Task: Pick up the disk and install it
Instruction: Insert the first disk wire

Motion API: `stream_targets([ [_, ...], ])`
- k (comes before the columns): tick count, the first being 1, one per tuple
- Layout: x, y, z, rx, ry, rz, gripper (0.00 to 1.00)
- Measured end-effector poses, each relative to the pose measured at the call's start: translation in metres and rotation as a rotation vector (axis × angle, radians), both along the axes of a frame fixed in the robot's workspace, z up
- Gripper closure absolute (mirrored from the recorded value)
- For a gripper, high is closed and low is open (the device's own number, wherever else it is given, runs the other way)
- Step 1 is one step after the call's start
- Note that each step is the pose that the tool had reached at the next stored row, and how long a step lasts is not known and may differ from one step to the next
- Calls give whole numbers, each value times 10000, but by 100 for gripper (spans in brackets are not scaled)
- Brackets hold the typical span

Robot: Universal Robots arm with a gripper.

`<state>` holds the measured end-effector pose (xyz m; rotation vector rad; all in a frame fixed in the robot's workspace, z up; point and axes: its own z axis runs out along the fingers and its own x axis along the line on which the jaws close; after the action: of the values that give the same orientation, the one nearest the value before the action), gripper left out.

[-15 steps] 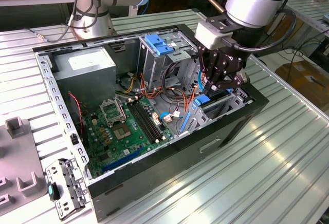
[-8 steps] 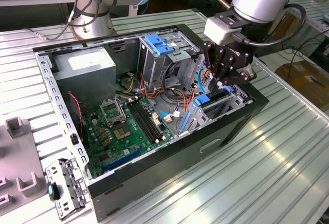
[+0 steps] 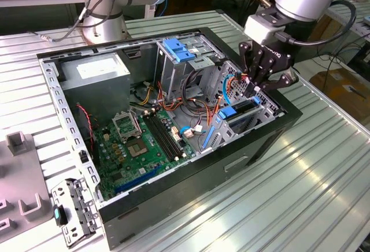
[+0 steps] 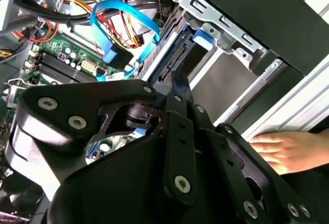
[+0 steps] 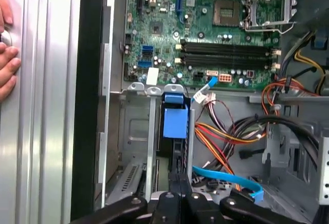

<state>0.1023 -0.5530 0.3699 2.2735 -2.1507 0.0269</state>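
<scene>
We're looking at the open computer case (image 3: 231,160) lying on its side on the ribbed metal table (image 3: 315,177), and the arm has the gripper (image 3: 258,92) right above the metal drive cage (image 3: 267,115) at the corner of the case on the exterior view's right. The disk (image 3: 241,112) stands on edge in that cage, its blue bracket facing the motherboard (image 3: 139,142). That's the posture the narrow slot demands, since the thing can only go in edgewise between the cage walls. In the first wrist view the gripper (image 5: 177,184) sits over the disk's near end, jaws shut rather than pinched on the disk's thin sides, lined up with the slot so any push runs straight along the rails. A blue data cable (image 5: 226,179) and the orange and yellow wiring loop just beside the cage, outside the slot. And there's a person's hand (image 5: 6,54) resting flat on the table just outside the case wall, perhaps steadying things.
</scene>
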Motion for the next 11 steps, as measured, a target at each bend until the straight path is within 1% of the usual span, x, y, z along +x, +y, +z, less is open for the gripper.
stream_targets([
  [1, 1, 1, 29, 4, 11, 51, 89],
  [2, 3, 2, 86, 4, 44, 170, 89],
  [4, 6, 3, 149, 5, 80, 348, 89],
  [5, 14, 3, 166, 6, 86, 458, 89],
  [8, 45, 5, 168, 6, 91, 614, 89],
  [11, 104, 14, 169, 4, 97, 676, 89],
])
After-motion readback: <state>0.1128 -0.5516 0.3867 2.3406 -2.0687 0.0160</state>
